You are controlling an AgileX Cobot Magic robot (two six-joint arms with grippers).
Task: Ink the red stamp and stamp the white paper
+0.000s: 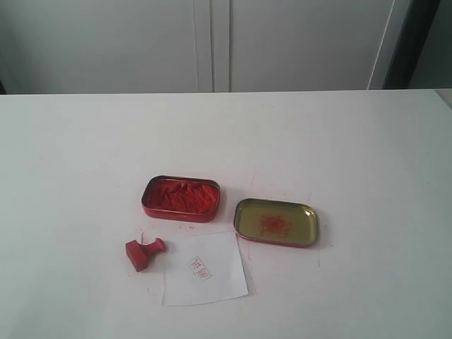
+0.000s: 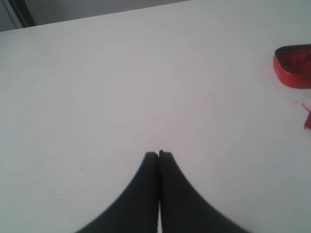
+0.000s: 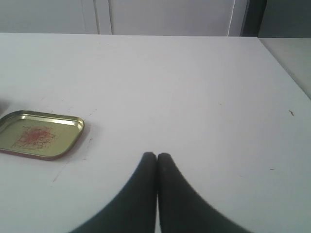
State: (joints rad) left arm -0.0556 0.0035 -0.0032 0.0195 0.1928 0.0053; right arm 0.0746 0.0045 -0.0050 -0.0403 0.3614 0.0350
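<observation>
The red stamp lies on its side on the table, just left of the white paper. A small red print marks the paper's middle. Behind them sits the red tin of ink paste, open. Neither arm appears in the exterior view. My left gripper is shut and empty over bare table, with the red tin and a sliver of the stamp at that view's edge. My right gripper is also shut and empty, a good way from the gold lid.
The gold tin lid, smeared red inside, rests right of the red tin and just beyond the paper's corner. The white table stretches wide on all sides. Grey cabinet doors stand behind its far edge.
</observation>
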